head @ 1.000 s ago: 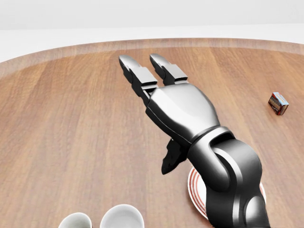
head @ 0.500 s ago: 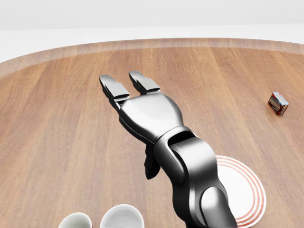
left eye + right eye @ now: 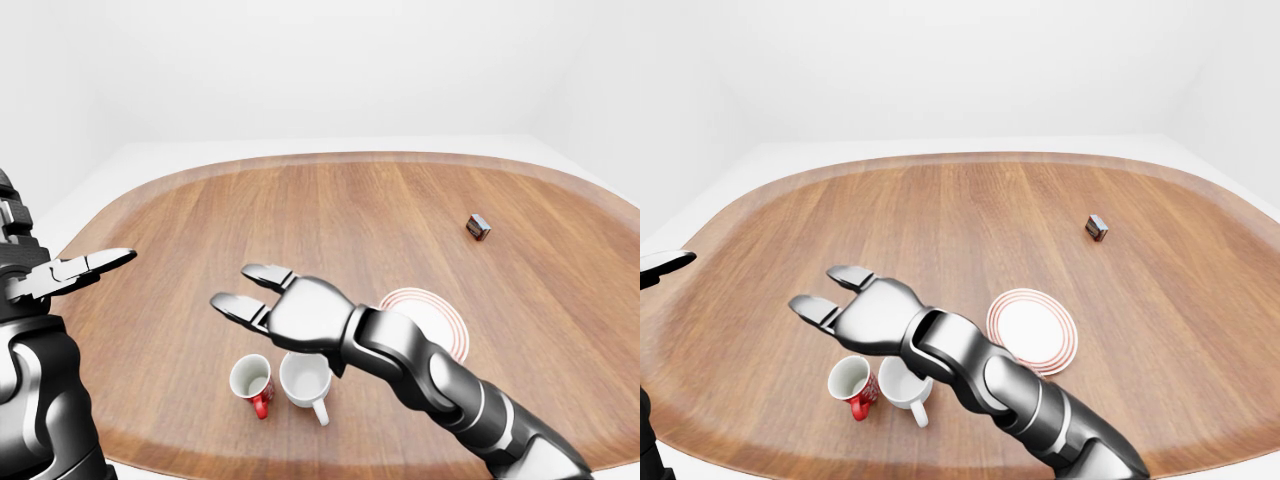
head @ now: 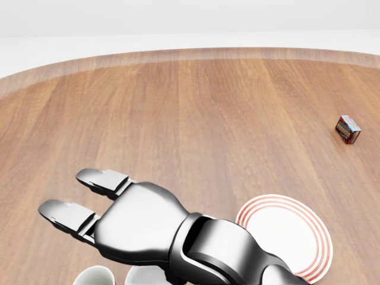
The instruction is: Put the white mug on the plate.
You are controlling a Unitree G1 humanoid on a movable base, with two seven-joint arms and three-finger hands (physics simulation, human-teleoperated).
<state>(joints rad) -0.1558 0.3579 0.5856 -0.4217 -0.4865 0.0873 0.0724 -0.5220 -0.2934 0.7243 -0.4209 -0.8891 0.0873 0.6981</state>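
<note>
Right robot hand (image 3: 262, 296) open above 2 mugs, white mug (image 3: 305, 380), red-handled mug (image 3: 251, 382), 1 plate (image 3: 1032, 330)

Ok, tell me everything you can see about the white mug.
The white mug is a plain, glossy, ceramic-looking cup standing upright on the wooden table, mouth up, apparently empty, its handle toward the picture's bottom. It stands close beside a red-handled mug, left of the plate. The right hand hovers open above it.

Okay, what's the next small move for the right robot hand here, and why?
Probably lower the right robot hand onto the white mug and close on it. The hand hovers open above both mugs, the red mug sits close beside the white one, and the plate lies bare to its right.
</note>
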